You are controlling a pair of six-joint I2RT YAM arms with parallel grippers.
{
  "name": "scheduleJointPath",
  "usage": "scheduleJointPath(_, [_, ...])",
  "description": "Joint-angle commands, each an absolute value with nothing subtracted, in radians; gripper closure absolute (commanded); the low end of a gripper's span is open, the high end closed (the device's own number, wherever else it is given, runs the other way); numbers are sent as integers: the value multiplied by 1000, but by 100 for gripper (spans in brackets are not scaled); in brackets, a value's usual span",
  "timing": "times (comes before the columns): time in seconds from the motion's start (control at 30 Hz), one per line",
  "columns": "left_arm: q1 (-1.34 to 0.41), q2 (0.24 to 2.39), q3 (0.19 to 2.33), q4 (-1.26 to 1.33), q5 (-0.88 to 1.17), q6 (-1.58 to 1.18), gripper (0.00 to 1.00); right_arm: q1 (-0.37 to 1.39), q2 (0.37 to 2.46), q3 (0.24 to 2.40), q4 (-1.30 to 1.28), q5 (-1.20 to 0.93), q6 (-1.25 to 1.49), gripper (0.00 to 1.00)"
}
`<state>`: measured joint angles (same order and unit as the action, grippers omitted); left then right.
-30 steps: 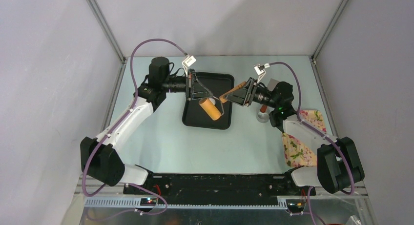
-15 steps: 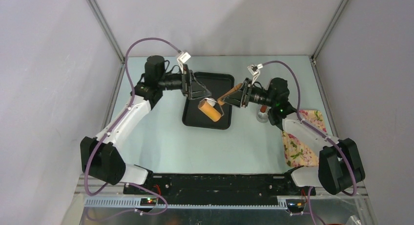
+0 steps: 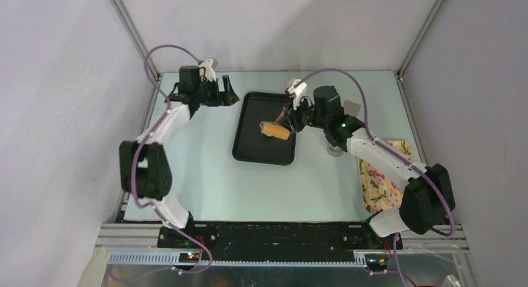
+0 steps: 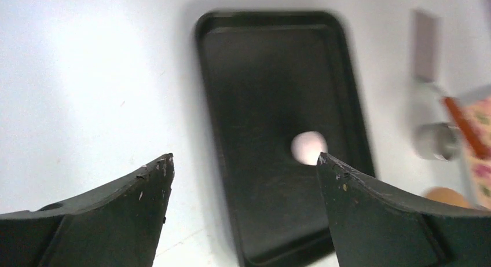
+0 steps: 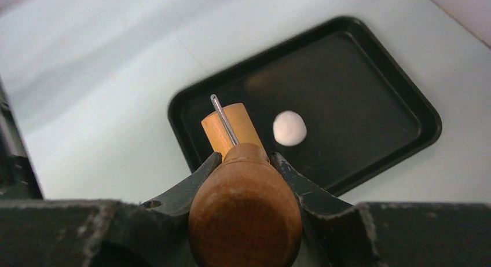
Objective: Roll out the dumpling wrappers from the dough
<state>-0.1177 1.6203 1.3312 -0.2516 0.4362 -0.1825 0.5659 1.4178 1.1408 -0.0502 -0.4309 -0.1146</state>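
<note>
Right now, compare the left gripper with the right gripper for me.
The left gripper is open and empty; the right gripper is shut on the rolling pin. The left gripper sits beside the black tray, over the table; the right gripper holds its roller over the tray. Both are black two-fingered grippers, and neither touches the dough.

A pale blue-green table (image 3: 205,175) carries a black rectangular tray (image 3: 255,147) near its centre, toward the far side. Right of the tray stands a small round steel cup (image 3: 335,152), with a flat grey metal blade (image 3: 352,107) beyond it. A floral cloth (image 3: 380,187) lies at the right edge.
</note>
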Motion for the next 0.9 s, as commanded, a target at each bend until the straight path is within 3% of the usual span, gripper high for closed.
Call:
scheduleJointPath(0.0, [-123,1795,1402,-340,245,-158,6,603,1454,1208,-115,-278,-317,100])
scheduleJointPath(0.23, [-169,1941,1471,-379,152,-185,13,614,1441,1210,-172,-321,-299,100])
scheduleJointPath(0.5, [-210,2016,1491,-427,177,-246,31,645,1427,1210,-194,-328,-285,100])
scheduleJointPath(0.8, [-257,2082,1511,-529,117,-283,58,647,1405,1210,-223,-337,-310,100])
scheduleJointPath(0.87, [-270,2086,1503,-535,101,-282,70,649,1401,1210,-228,-336,-318,100])
